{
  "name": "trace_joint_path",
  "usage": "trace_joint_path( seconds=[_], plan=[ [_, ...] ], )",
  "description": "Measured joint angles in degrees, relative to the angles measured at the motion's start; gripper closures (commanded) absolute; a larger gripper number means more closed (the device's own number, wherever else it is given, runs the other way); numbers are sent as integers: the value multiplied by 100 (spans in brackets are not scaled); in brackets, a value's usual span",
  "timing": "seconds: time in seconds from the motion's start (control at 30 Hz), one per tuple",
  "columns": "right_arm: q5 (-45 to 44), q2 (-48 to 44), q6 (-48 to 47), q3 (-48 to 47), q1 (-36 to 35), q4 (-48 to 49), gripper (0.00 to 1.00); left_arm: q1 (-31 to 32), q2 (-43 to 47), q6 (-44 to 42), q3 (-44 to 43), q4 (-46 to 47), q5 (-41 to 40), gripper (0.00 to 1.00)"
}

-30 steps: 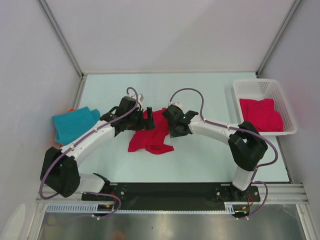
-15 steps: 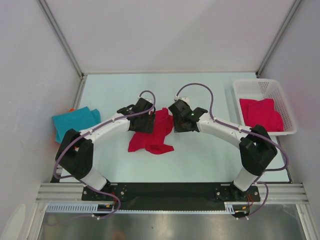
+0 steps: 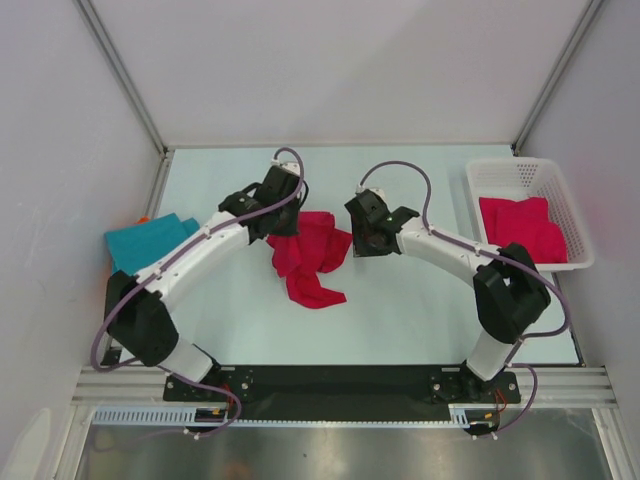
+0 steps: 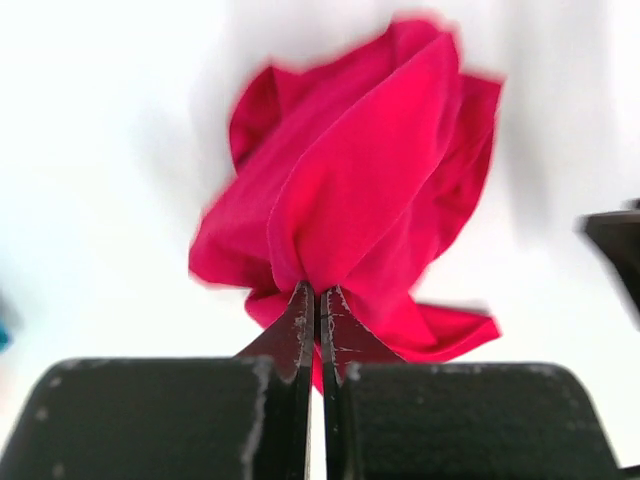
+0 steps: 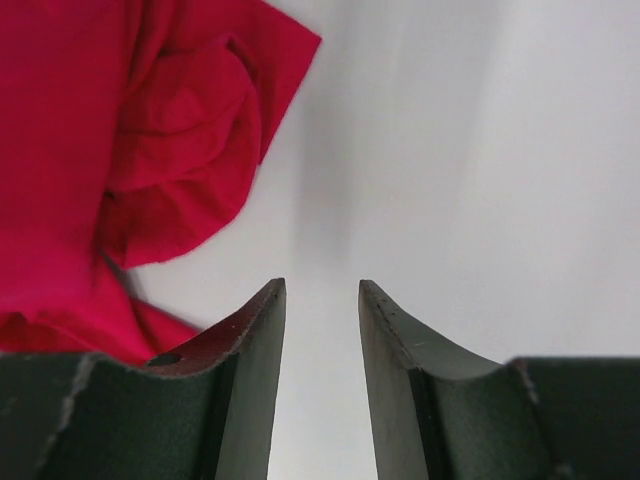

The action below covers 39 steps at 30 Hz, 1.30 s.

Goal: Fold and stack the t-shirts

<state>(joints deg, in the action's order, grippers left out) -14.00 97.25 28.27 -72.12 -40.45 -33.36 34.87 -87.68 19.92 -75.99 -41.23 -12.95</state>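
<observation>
A crumpled crimson red t-shirt lies mid-table. My left gripper is shut on a pinch of its cloth at the far left edge. In the left wrist view the left gripper has its jaws pressed together, and the red t-shirt bunches up from the tips. My right gripper is open just right of the shirt. Seen from the right wrist, the right gripper hangs over bare table, with the red t-shirt to its left. A teal t-shirt lies at the left edge, an orange one peeking from under it.
A white mesh basket at the right edge holds folded red t-shirts. Metal frame posts stand at the table's far corners. White walls close in the left, right and back.
My left gripper has shut on the red t-shirt and drawn its edge toward the far side, bunching the cloth. The right gripper has shifted a little farther and stays open.
</observation>
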Motion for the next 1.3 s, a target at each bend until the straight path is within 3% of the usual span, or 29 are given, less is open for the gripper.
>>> trace_joint_path(
  seconds=[0.2, 0.43, 0.63, 0.73, 0.77, 0.8, 1.07, 1.3],
  plan=[
    [227, 754, -203, -741, 162, 66, 59, 0, 546, -94, -664, -354, -251, 100],
    [664, 1683, -380, -1700, 400, 271, 58, 0, 667, -101, -708, -680, -326, 100],
    [837, 2179, -442, -1947, 514, 372, 59, -63, 673, -107, -708, -804, -337, 100],
    [905, 2323, -450, -1947, 538, 382, 67, -116, 691, -116, -708, -837, -334, 100],
    [940, 2374, -457, -1947, 544, 391, 88, -131, 702, -118, -708, -848, -334, 100],
    [964, 2413, -459, -1947, 549, 404, 100, -151, 715, -129, -708, -863, -334, 100],
    [1043, 2347, -503, -1781, 608, 531, 100, -295, 859, -188, -708, -887, -315, 100],
    [588, 1156, -643, -1368, 964, 216, 100, -778, 1099, -306, -708, -907, -208, 100]
  ],
)
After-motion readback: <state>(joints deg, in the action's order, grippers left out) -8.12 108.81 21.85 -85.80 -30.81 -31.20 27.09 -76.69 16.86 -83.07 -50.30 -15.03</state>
